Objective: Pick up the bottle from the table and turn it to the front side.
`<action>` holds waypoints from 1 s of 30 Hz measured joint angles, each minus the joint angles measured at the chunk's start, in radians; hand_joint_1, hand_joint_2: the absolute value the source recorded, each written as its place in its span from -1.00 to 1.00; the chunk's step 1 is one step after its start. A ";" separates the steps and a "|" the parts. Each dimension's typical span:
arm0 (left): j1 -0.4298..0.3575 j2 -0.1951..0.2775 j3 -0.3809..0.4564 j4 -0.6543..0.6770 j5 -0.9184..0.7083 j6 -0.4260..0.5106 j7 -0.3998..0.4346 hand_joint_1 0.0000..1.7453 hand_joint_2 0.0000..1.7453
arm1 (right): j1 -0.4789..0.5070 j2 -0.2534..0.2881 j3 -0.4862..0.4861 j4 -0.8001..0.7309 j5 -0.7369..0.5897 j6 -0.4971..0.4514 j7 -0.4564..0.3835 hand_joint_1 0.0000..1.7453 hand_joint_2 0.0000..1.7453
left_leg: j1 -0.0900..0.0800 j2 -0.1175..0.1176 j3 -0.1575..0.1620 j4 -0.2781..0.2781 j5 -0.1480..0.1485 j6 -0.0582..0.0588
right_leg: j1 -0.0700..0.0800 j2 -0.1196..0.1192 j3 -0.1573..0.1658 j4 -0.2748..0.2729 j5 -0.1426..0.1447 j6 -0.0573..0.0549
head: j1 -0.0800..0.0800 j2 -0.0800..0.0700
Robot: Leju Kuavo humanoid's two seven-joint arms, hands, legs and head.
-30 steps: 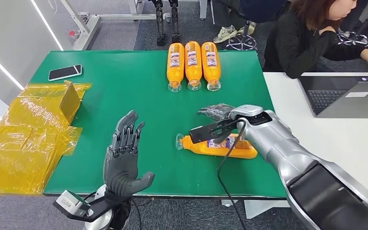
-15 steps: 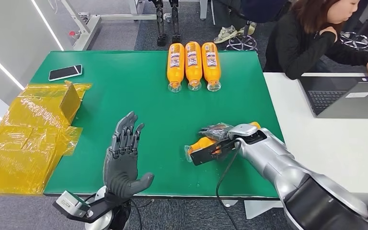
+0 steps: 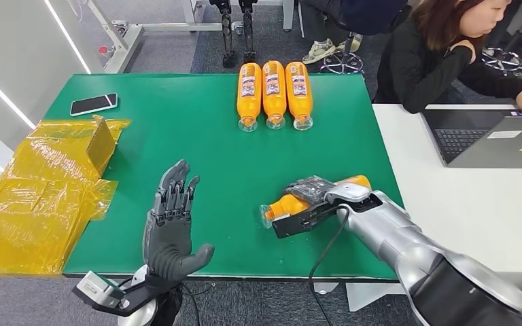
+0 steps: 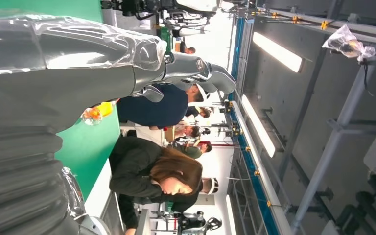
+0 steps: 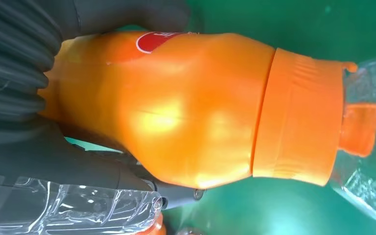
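An orange juice bottle point(image 3: 287, 204) with a clear cup over its orange cap is near the front right of the green table point(image 3: 197, 149), lying on its side with its base point(image 3: 360, 180) pointing back right. My right hand point(image 3: 310, 189) grips it around the middle. In the right wrist view the bottle's shoulder point(image 5: 186, 107) and cap point(image 5: 298, 122) sit close against my dark fingers point(image 5: 24, 44), which wrap its body. My left hand point(image 3: 170, 217) is raised at the table's front edge, fingers spread, holding nothing. Its grey fingers point(image 4: 78, 58) also appear in the left wrist view.
Three more orange bottles point(image 3: 274, 92) lie side by side at the table's far edge. A phone point(image 3: 92, 102) lies at the far left, and crumpled yellow wrap point(image 3: 41, 190) covers the left side. A person point(image 3: 442, 54) works at a laptop point(image 3: 496, 139) on the white table to the right.
The bottle lay flat a second ago with my right hand just over it. The hand has closed around it and swung its base toward the back right. The left hand stays put.
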 joint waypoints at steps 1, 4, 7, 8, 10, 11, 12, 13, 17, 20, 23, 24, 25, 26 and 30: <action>0.004 0.000 0.001 0.000 -0.002 0.000 0.000 -1.00 1.00 | 0.003 -0.006 0.002 -0.006 -0.008 -0.014 -0.001 1.00 1.00 | 0.000 0.000 0.000 0.000 0.000 0.000 | 0.000 0.000 0.000 0.000 0.000 0.000 | 0.000 0.000; 0.012 0.000 0.003 0.000 -0.009 0.000 0.000 -1.00 1.00 | 0.011 -0.020 0.006 -0.026 -0.033 -0.053 0.005 1.00 1.00 | 0.000 0.000 0.000 0.000 0.000 0.000 | 0.000 0.000 0.000 0.000 0.000 0.001 | 0.000 0.000; 0.016 -0.001 0.007 0.000 -0.015 0.000 0.000 -1.00 1.00 | 0.018 -0.030 0.008 -0.050 -0.054 -0.098 0.020 1.00 1.00 | 0.000 0.000 -0.001 0.000 0.000 0.000 | 0.000 0.000 0.000 -0.001 0.000 0.001 | 0.000 0.000; 0.016 -0.001 0.009 0.000 -0.016 0.000 0.000 -1.00 1.00 | 0.022 -0.033 0.008 -0.059 -0.057 -0.114 0.026 1.00 1.00 | 0.000 0.000 -0.001 0.000 0.000 0.000 | 0.000 0.000 0.000 -0.001 0.000 0.001 | 0.000 0.000; 0.016 -0.005 0.015 0.000 -0.019 0.000 0.000 -1.00 1.00 | 0.032 -0.039 0.009 -0.083 -0.059 -0.158 0.044 1.00 1.00 | 0.000 0.000 -0.002 0.000 0.000 0.000 | 0.000 0.000 -0.001 -0.001 0.001 0.001 | 0.000 0.000; 0.016 -0.007 0.019 0.000 -0.021 0.000 0.000 -1.00 1.00 | 0.037 -0.043 0.009 -0.099 -0.059 -0.181 0.052 1.00 1.00 | 0.000 0.000 -0.002 0.000 0.000 0.000 | 0.000 0.000 -0.002 0.000 0.001 0.001 | 0.000 0.000; 0.017 -0.009 0.022 0.000 -0.023 0.000 0.000 -1.00 1.00 | 0.042 -0.047 0.009 -0.116 -0.060 -0.204 0.060 1.00 1.00 | 0.000 0.000 -0.003 0.000 0.000 0.000 | 0.000 0.000 -0.003 0.000 0.001 0.001 | 0.000 0.000; 0.017 -0.010 0.025 0.000 -0.024 0.000 0.000 -1.00 1.00 | 0.045 -0.052 0.008 -0.136 -0.060 -0.222 0.067 1.00 1.00 | 0.000 0.000 -0.003 0.000 0.000 0.000 | 0.000 0.000 -0.003 0.000 0.001 0.001 | 0.000 0.000; 0.020 -0.015 0.029 -0.001 -0.029 0.001 0.000 -1.00 1.00 | 0.047 -0.070 0.001 -0.203 -0.062 -0.242 0.082 1.00 1.00 | 0.000 0.000 -0.005 0.000 0.000 0.000 | 0.000 0.000 -0.005 0.000 0.000 0.000 | 0.000 0.000; 0.023 -0.017 0.033 -0.001 -0.029 0.002 0.000 -1.00 1.00 | 0.053 -0.080 -0.004 -0.235 -0.060 -0.257 0.083 1.00 1.00 | 0.000 0.000 -0.006 0.000 0.000 0.000 | 0.000 0.000 -0.006 0.000 0.000 0.000 | 0.000 0.000; 0.028 -0.017 0.037 -0.004 -0.032 0.008 0.000 -1.00 1.00 | 0.069 -0.094 -0.024 -0.297 -0.045 -0.314 0.099 1.00 1.00 | 0.000 0.000 -0.007 0.000 0.000 0.000 | 0.000 0.000 -0.007 0.000 0.000 0.001 | 0.000 0.000; 0.030 -0.017 0.039 -0.005 -0.033 0.011 0.000 -1.00 1.00 | 0.076 -0.101 -0.036 -0.331 -0.035 -0.331 0.109 1.00 1.00 | 0.000 0.000 -0.007 0.000 0.000 0.000 | 0.000 0.000 -0.007 0.000 0.000 0.001 | 0.000 0.000; 0.031 -0.017 0.041 -0.006 -0.033 0.013 0.000 -1.00 1.00 | 0.085 -0.109 -0.049 -0.367 -0.025 -0.344 0.118 1.00 1.00 | 0.000 0.000 -0.007 0.000 0.000 0.000 | 0.000 0.000 -0.007 0.000 0.000 0.001 | 0.000 0.000; 0.032 -0.017 0.042 -0.007 -0.033 0.015 0.000 -1.00 1.00 | 0.096 -0.118 -0.064 -0.408 -0.014 -0.354 0.126 1.00 1.00 | 0.000 -0.001 -0.007 0.000 0.000 0.000 | 0.000 0.000 -0.008 0.000 0.000 0.001 | 0.000 0.000; 0.034 -0.017 0.044 -0.008 -0.033 0.010 0.000 -1.00 1.00 | 0.172 -0.155 -0.132 -0.587 0.027 -0.409 0.136 1.00 1.00 | 0.000 -0.002 -0.008 0.000 0.000 0.001 | 0.000 -0.002 -0.007 0.000 -0.001 0.001 | 0.000 0.000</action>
